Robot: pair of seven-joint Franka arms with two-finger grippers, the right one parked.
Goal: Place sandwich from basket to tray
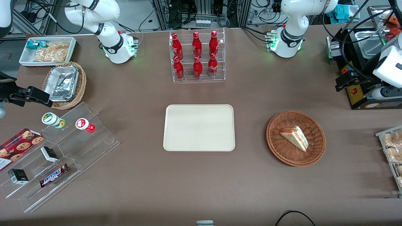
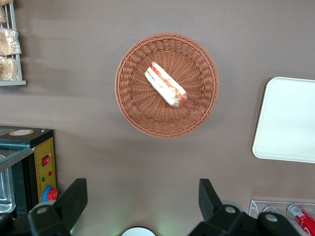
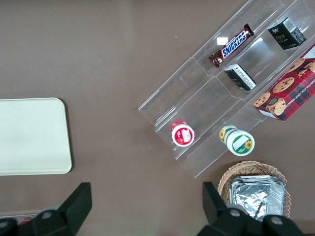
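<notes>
One sandwich (image 1: 295, 138) lay alone in the basket (image 1: 315, 125) at the frame's right, easy to reach. The gripper (image 2: 142, 199) hung high above the counter (image 1: 251, 94), jaws wide and empty, while the tray (image 1: 199, 108) sat bare at centre.

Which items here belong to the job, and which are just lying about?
Job: sandwich in basket; tray; gripper, fingers open, high above the table.
Idle: cola bottles, Snickers bar, foil containers, cookie box.
</notes>
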